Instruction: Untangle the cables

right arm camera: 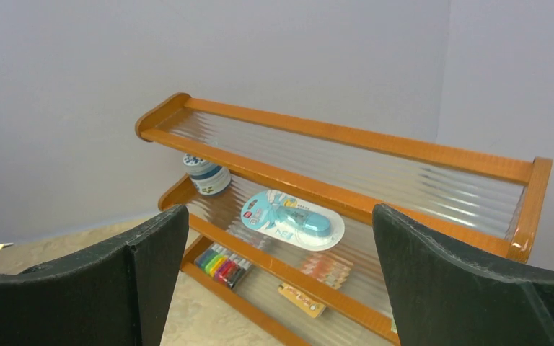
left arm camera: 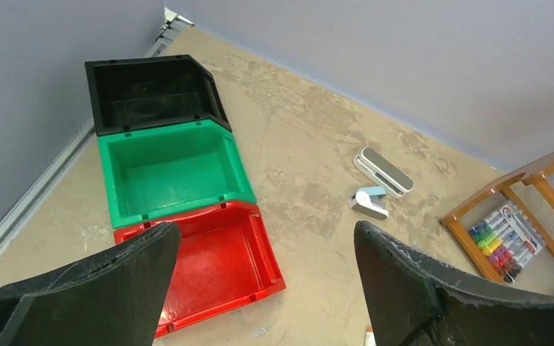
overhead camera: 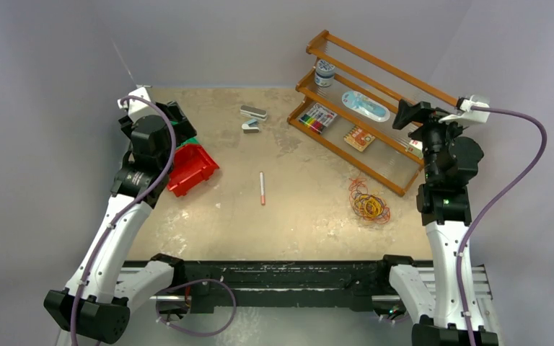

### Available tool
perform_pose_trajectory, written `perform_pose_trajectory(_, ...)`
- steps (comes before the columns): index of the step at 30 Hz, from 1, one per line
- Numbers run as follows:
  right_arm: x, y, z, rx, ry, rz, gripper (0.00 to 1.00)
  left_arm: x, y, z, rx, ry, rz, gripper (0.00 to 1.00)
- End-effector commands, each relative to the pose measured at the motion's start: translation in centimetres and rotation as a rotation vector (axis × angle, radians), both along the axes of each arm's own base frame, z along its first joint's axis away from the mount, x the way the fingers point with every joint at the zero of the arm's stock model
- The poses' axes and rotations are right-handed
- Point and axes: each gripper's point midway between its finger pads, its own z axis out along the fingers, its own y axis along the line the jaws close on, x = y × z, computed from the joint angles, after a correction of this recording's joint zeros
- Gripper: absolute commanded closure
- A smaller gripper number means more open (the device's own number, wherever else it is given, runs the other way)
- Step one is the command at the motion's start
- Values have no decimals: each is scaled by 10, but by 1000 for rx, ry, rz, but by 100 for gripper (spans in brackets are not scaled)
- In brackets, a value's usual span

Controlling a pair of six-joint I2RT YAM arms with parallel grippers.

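I find the cables lying as a flat tangle of thin overlapping loops, red-orange, yellow-orange and dark, on the mottled tan table near its right edge, just in front of the wooden rack. Neither wrist view shows them. The left gripper, jaws apart, hangs over the glossy plastic bins near the far-left corner. The right gripper, jaws apart, faces the rack's ribbed translucent shelves.
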Motion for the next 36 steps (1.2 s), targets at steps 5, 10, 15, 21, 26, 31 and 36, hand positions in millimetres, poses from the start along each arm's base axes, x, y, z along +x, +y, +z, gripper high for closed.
perform_pose_trajectory(5, -7, -5, 18, 85, -29, -23, 1, 1, -5, 25, -41, -44, -35, 8)
perform_pose_trajectory(10, -9, -5, 13, 103, 0, -28, 1, -1, -2, 25, -33, -63, -31, 7)
perform_pose_trajectory(15, -12, 0, 10, 32, 91, 1, 1, -1, -1, 21, -22, -64, -27, 7)
perform_pose_trajectory(21, -12, 15, -45, 88, 298, 72, 1, 2, 2, 10, -24, -51, -6, 6)
perform_pose_trajectory(26, -13, 33, -106, 121, 487, 36, 1, 5, 1, -1, -41, -24, 9, 6)
perform_pose_trajectory(31, -11, 45, -161, 166, 611, -26, 1, 9, -1, -9, -65, -9, 11, 6)
perform_pose_trajectory(36, -7, 39, -221, 230, 720, -120, 1, 9, -1, -12, -67, 6, 19, 6)
